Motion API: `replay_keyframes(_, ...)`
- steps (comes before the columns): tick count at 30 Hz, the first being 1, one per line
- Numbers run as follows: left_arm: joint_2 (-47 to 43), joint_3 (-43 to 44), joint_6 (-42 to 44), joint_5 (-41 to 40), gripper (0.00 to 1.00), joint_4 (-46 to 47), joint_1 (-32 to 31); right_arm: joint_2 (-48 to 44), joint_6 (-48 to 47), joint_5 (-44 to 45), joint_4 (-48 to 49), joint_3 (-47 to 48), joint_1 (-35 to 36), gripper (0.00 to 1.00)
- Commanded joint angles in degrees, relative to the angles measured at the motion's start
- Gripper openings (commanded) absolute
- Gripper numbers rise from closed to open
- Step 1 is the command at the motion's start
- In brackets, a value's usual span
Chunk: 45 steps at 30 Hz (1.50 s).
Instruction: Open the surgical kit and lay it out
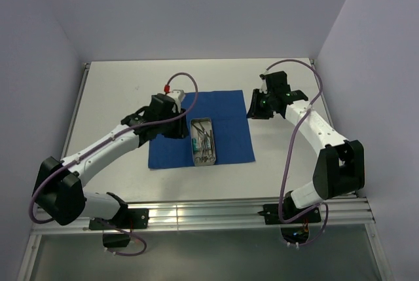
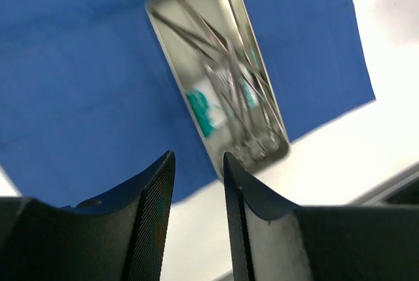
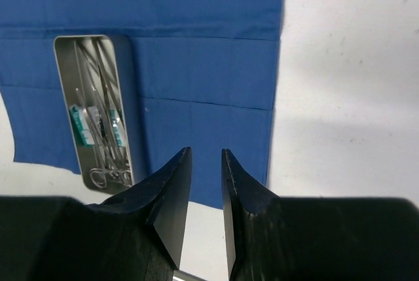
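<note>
Black, matte gripper fingers fill the bottom of both wrist views. The left gripper (image 2: 200,160) has its jaws a narrow gap apart with nothing between them, and its inner pads (image 2: 154,215) show a fine woven texture. The right gripper (image 3: 206,153) is likewise slightly parted and empty, its fingers smooth, wedge-shaped plastic. Below them the royal-blue cloth (image 1: 229,130) lies spread flat on the white table (image 1: 118,91), a rectangle with faint fold creases running across it. On the cloth, about midway across its width, sits the shallow steel tray (image 3: 64,78), a rounded-corner rectangle with a dull shine. From above, its long axis runs from far to near, roughly in line with the cloth's side edges, and its near end lies close to the cloth's near edge. Slim steel instruments (image 3: 105,130) lie lengthwise inside, overlapping, ring handles at the near end, beside a small white-green packet (image 3: 80,124).
</note>
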Motion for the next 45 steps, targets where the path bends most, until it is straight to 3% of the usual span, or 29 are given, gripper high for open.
replay_keyframes(1,1.09,-0.43,-8.42,-2.87,0.40,0.76,-4.31,-0.09,0.66,2.86,1.96,-0.69,-0.07,0.33)
replay_keyframes(5,6.53,0.45,-10.62,-4.89,0.39,0.32,-7.83,0.52,0.75,2.17,1.87,-0.52,-0.34,0.33)
replay_keyframes(17,16.21,2.56,-12.12,-4.54,0.35,-1.00,-10.30,2.54,-0.04,-0.65,1.26,0.62,-0.86,0.33)
replay_keyframes(45,23.77,8.88,-12.12,-9.03,0.15,-5.22,-9.68,5.00,-0.66,-3.29,0.64,1.33,-2.45,0.30)
